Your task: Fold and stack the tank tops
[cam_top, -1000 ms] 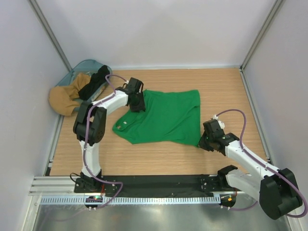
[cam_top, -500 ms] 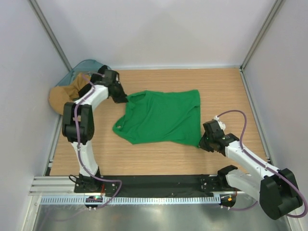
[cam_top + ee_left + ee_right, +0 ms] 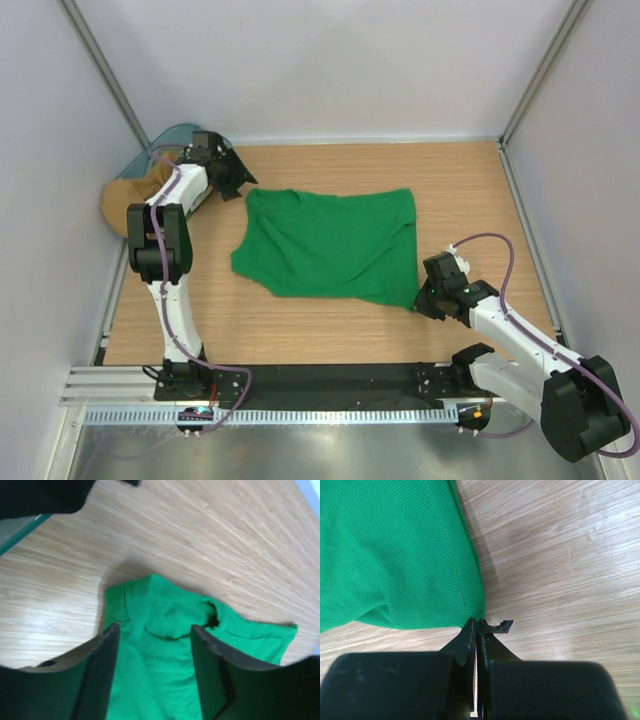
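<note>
Green tank top (image 3: pixel 330 245) lies spread flat on the middle of the wooden table (image 3: pixel 470 190), its long side running from nine to three o'clock. The left gripper (image 3: pixel 238 186) sits just off the cloth's ten o'clock corner, near it but apart in the top view. Its fingers (image 3: pixel 106 670) stand spread. From the left wrist the neckline and a strap end show on the wood between and beyond them, with nothing caught in the gap. The right gripper (image 3: pixel 418 300) is at the cloth's five o'clock corner. Its jaws are pressed together and pinch the very tip of the hem there, with the ribbed fabric fanning away from the tips toward eleven o'clock in the right wrist view. A tan cloth (image 3: pixel 120 208) is heaped at the table's ten o'clock edge, beside the left arm.
</note>
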`<act>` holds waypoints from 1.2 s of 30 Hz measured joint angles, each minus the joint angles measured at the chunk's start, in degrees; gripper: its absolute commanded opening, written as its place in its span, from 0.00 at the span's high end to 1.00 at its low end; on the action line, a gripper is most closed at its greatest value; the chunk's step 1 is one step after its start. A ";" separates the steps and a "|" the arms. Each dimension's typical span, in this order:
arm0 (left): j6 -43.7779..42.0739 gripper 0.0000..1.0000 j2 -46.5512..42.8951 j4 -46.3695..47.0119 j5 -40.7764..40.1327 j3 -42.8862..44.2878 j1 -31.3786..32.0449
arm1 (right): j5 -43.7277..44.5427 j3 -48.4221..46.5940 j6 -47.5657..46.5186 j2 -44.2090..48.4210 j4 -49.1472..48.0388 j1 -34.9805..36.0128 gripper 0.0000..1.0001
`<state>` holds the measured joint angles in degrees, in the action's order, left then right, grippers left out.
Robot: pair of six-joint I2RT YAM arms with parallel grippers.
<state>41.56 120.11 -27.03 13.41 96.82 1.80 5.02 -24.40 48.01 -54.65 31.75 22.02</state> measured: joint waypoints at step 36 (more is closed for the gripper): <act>-1.64 0.25 -53.90 -1.16 -16.87 -58.51 13.55 | 10.60 -12.63 -4.59 -9.11 2.23 0.00 0.55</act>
<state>39.92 66.22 -28.18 -3.46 38.30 15.35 15.62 -37.04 43.42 -63.77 33.98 22.02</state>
